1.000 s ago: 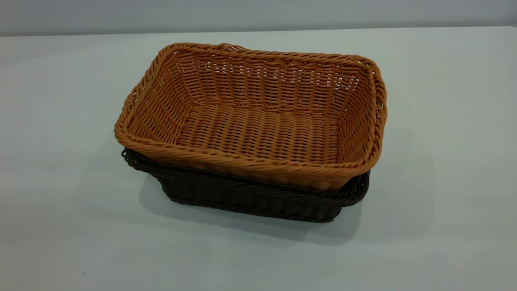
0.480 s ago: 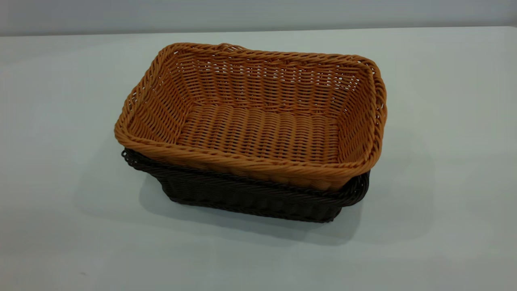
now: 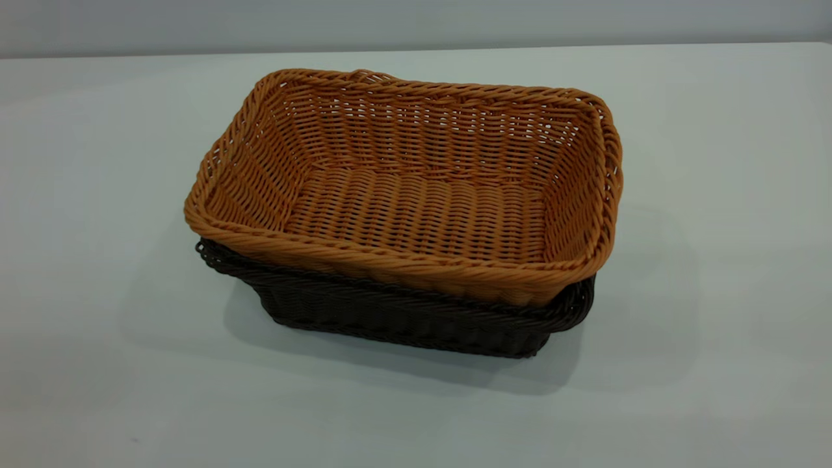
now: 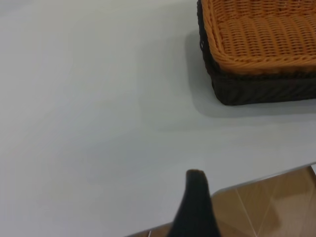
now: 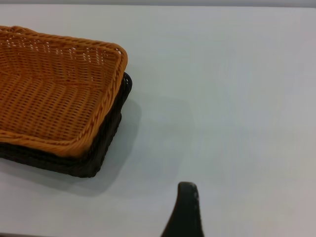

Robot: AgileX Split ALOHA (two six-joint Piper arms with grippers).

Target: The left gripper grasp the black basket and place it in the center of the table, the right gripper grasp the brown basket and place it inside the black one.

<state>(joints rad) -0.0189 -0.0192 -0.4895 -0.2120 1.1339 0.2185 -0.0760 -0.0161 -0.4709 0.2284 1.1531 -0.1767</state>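
Note:
The brown basket [image 3: 416, 195] sits nested inside the black basket [image 3: 403, 315] in the middle of the table [image 3: 97, 162]. Only the black basket's rim and lower wall show under it. Both baskets show in the left wrist view, brown [image 4: 261, 34] in black [image 4: 261, 89], and in the right wrist view, brown [image 5: 49, 94] in black [image 5: 98, 148]. My left gripper [image 4: 195, 202] is a dark blurred tip over the table's edge, well away from the baskets. My right gripper [image 5: 186, 207] is a dark tip over bare table, also apart from them. Neither arm shows in the exterior view.
The table's front edge [image 4: 256, 180] runs close to my left gripper, with wooden floor [image 4: 271, 207] beyond it. A grey wall [image 3: 416, 23] stands behind the table's far edge.

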